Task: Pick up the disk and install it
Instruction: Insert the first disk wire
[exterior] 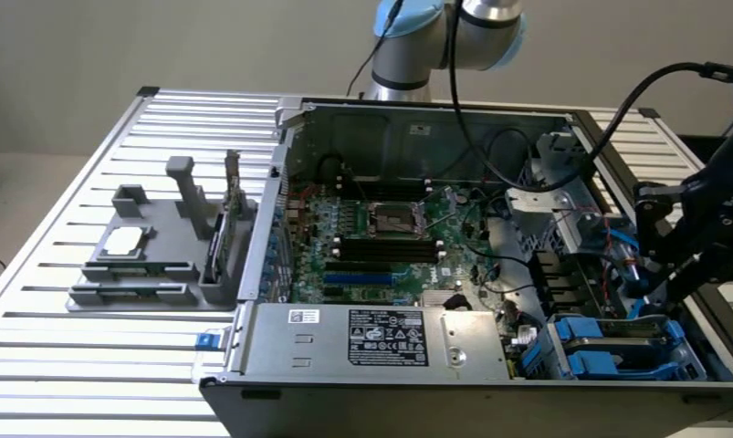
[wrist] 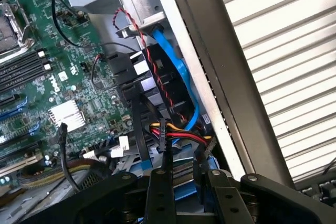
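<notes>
Looks clear of disk (exterior: 620, 345) - gripper (wrist: 186, 182) part-closed above the blue carrier edges, over the drive bay at the case (exterior: 341, 411) near corner, on the exterior view's right. Probably dense, rigid and shock-sensitive - best held by the carrier edges, not the label face. Crowded by blue SATA cable (wrist: 182, 71), red-yellow power wires (wrist: 178, 135) and side wall (wrist: 207, 72); snag risk.

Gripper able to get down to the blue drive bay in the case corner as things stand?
Probably yes. The gripper hangs just above the blue drive bay and the case is open on top. A wire bundle and a blue cable run close beside it and might snag.
</notes>
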You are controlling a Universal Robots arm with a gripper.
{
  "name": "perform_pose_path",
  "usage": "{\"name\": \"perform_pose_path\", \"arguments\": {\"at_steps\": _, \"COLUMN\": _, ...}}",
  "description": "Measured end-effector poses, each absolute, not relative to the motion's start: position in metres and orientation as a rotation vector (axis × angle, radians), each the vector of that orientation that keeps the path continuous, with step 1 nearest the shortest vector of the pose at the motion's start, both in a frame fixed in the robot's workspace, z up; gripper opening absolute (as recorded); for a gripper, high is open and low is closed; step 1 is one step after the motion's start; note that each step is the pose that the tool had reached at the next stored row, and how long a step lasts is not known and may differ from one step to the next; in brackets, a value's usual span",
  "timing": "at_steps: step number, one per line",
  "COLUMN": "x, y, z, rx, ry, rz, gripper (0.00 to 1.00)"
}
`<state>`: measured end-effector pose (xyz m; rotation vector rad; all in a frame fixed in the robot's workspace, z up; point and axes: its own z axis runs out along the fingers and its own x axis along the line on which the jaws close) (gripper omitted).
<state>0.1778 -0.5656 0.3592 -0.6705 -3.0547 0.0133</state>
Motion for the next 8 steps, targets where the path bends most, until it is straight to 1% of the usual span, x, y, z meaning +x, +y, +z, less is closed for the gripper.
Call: {"name": "perform_pose_path", "arguments": {"at_steps": 8, "x": 0.1840, "y": -0.5661, "z": 0.3591, "rx": -0.722, "ry": -3.043, "rz": 0.013, "gripper": 0.30}}
